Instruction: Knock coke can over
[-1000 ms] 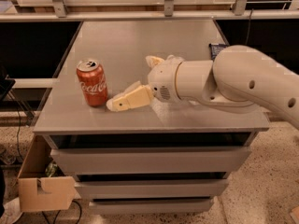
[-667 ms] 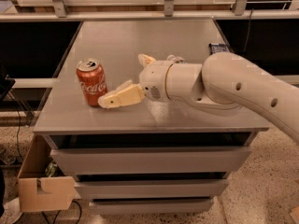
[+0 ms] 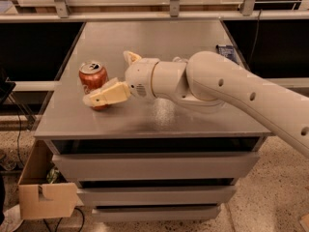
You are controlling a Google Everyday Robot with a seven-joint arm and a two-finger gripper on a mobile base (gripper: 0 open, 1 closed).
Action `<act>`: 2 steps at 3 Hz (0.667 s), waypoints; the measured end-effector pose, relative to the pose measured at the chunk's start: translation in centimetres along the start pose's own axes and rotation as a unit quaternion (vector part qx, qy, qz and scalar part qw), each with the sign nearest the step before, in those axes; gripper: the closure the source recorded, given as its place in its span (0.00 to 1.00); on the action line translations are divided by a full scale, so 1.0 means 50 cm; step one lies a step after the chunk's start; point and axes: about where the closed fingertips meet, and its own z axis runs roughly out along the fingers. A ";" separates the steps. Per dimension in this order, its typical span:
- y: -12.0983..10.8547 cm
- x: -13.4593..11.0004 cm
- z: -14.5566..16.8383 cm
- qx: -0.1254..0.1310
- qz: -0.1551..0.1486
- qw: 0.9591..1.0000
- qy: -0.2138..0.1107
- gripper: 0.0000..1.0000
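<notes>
The coke can (image 3: pixel 92 75), red with a silver top, stands upright on the left part of the grey table (image 3: pixel 159 115). My gripper (image 3: pixel 108 77) reaches in from the right on a white arm and is open. Its near finger (image 3: pixel 105 94) lies across the front of the can's lower half, touching or just in front of it. The far finger (image 3: pixel 130 57) points up behind and to the right of the can. The can is beside the fingers, not gripped.
A small dark blue packet (image 3: pixel 226 52) lies at the table's far right edge. The table has drawers (image 3: pixel 154 166) below. An open cardboard box (image 3: pixel 46 192) sits on the floor at lower left. Metal shelf rails (image 3: pixel 145 14) run behind the table.
The arm has moved left toward the can. The near finger, earlier apart to the can's right, now overlaps its front. The can still stands upright.
</notes>
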 end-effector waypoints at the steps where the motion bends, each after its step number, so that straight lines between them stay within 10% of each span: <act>1: 0.012 -0.013 0.040 -0.023 -0.004 1.000 -0.009 0.00; 2: 0.023 -0.016 0.068 -0.040 -0.003 0.999 -0.012 0.15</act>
